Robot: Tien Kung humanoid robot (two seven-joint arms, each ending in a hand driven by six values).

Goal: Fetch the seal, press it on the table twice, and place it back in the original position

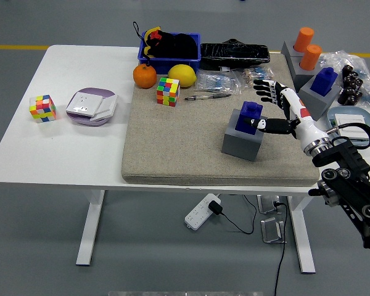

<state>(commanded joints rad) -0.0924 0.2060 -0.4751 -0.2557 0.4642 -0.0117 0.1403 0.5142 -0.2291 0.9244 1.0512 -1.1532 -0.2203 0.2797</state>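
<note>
A blue seal (249, 116) stands upright in a grey block holder (244, 137) on the beige mat (172, 142), right of centre. My right hand (270, 106) is just right of the seal, fingers spread and holding nothing; its thumb tip is close to the seal's side. A second blue seal (325, 80) sits in another grey holder at the far right. My left arm is out of view.
A Rubik's cube (168, 91), an orange (144, 76), a lemon (181, 75), a pen (207, 96) and a blue bin (169, 49) lie at the mat's back. Two orange stamps (307, 46) stand back right. Another cube (42, 108) and a purple-white box (91, 106) sit left.
</note>
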